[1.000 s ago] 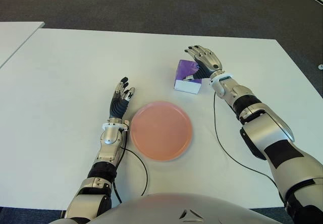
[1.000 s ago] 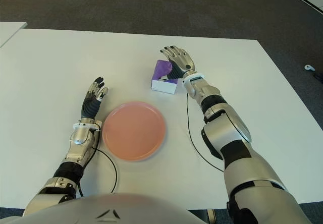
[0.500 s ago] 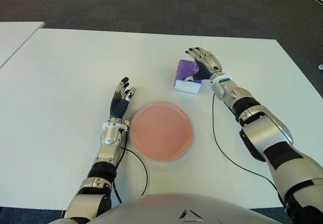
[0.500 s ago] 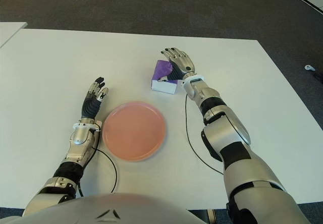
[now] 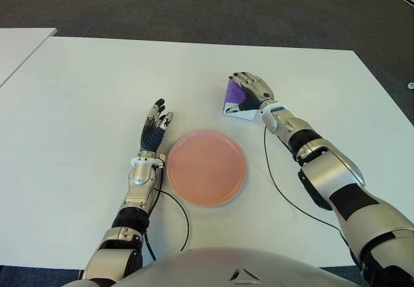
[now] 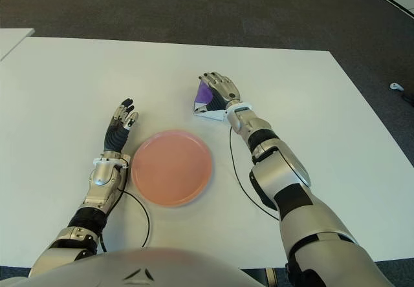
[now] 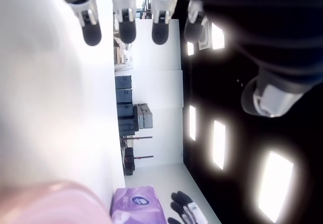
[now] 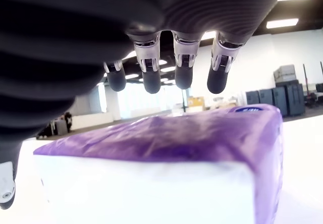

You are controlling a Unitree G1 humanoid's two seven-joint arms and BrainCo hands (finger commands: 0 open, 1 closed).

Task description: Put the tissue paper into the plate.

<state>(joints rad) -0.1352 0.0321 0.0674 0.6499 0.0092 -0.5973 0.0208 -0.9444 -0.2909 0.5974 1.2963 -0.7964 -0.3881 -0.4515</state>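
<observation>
Looked light, soft and crushable: tissue paper pack (image 5: 237, 99) lay toward the worktop (image 5: 90, 86) far right corner, beyond the plate (image 5: 206, 167). Right hand (image 5: 251, 88) arched over it, fingers (image 8: 183, 67) extended above its top, not clamped. Best gripped across the short sides. Open room toward the plate. Left hand (image 5: 154, 128) spread, idle left of the plate.

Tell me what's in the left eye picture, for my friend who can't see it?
The robot's right hand is draped over a purple tissue pack on a white table, not yet gripping it. A pink plate sits empty nearer the robot. The left hand shows open just left of the plate.
</observation>
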